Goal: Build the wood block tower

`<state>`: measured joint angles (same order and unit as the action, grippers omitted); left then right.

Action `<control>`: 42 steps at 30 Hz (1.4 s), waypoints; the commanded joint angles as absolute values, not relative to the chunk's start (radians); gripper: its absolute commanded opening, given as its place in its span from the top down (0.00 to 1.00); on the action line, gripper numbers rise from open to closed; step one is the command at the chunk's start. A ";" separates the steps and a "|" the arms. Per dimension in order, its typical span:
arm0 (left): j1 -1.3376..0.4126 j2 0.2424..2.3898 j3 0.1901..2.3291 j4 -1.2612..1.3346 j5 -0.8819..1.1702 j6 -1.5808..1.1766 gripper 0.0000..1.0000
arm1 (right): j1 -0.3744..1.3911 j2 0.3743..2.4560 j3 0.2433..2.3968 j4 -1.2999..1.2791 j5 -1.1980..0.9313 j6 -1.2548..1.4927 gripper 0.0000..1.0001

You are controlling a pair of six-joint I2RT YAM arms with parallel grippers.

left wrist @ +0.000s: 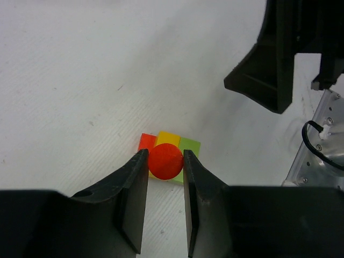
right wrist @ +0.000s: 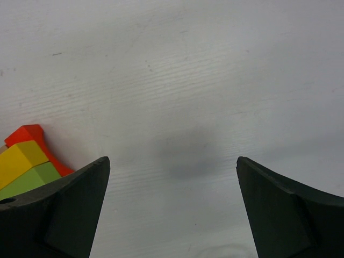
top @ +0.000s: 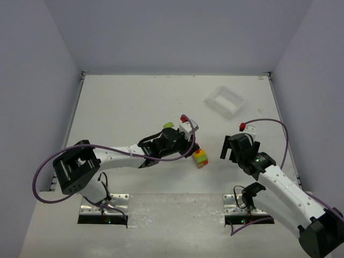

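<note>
The wood block tower [top: 201, 157] is a low stack of orange-red, yellow and green blocks at the table's middle front. In the left wrist view my left gripper [left wrist: 165, 156] is shut on a red round block [left wrist: 165, 162], held right over the tower [left wrist: 189, 145], whose three colours show behind it. I cannot tell whether the round block touches the stack. In the top view the left gripper [top: 194, 146] sits over the tower. My right gripper [top: 238, 153] is open and empty, to the right of the tower. In the right wrist view [right wrist: 172, 161] the tower [right wrist: 20, 158] shows at the left edge.
A white rectangular tray [top: 224, 101] lies at the back right. A small green piece [top: 168, 124] lies beside the left arm's wrist. White walls close the table at the back and sides. The right arm's dark gripper [left wrist: 279, 54] shows in the left wrist view.
</note>
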<state>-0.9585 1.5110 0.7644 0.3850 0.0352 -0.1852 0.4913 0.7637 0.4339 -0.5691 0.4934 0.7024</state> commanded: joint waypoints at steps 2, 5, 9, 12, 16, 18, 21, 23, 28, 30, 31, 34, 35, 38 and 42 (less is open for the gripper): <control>-1.036 1.556 0.830 0.467 -0.049 -0.089 1.00 | 0.414 0.807 0.480 -0.575 0.519 0.728 0.01; -1.055 1.592 0.843 0.464 -0.083 -0.074 1.00 | 0.391 0.826 0.475 -0.575 0.514 0.724 0.01; -1.065 1.627 0.873 0.456 -0.100 -0.063 1.00 | 0.385 0.824 0.470 -0.575 0.509 0.717 0.01; -1.075 1.646 0.888 0.447 -0.128 -0.053 1.00 | 0.384 0.813 0.466 -0.575 0.507 0.712 0.01; -1.081 1.663 0.900 0.436 -0.136 -0.049 1.00 | 0.384 0.808 0.463 -0.574 0.503 0.709 0.01; -1.083 1.669 0.905 0.425 -0.145 -0.048 1.00 | 0.385 0.811 0.462 -0.575 0.503 0.707 0.01; -1.086 1.675 0.914 0.408 -0.146 -0.049 1.00 | 0.385 0.812 0.460 -0.575 0.502 0.707 0.01; -1.092 1.666 0.906 0.407 -0.148 -0.050 1.00 | 0.385 0.813 0.459 -0.574 0.500 0.707 0.01; -1.101 1.659 0.903 0.391 -0.146 -0.054 1.00 | 0.385 0.819 0.458 -0.574 0.500 0.706 0.01; -1.106 1.656 0.901 0.385 -0.143 -0.061 1.00 | 0.385 0.818 0.457 -0.574 0.500 0.706 0.01; -1.109 1.652 0.898 0.385 -0.140 -0.064 1.00 | 0.385 0.818 0.457 -0.574 0.500 0.706 0.01; -1.109 1.650 0.893 0.385 -0.145 -0.067 1.00 | 0.384 0.817 0.455 -0.574 0.500 0.706 0.01; -1.109 1.652 0.891 0.387 -0.151 -0.067 1.00 | 0.385 0.816 0.454 -0.574 0.500 0.706 0.01; -1.110 1.664 0.897 0.382 -0.163 -0.067 1.00 | 0.384 0.812 0.451 -0.572 0.500 0.704 0.01; -1.111 1.667 0.897 0.385 -0.164 -0.068 0.99 | 0.384 0.808 0.448 -0.568 0.498 0.697 0.01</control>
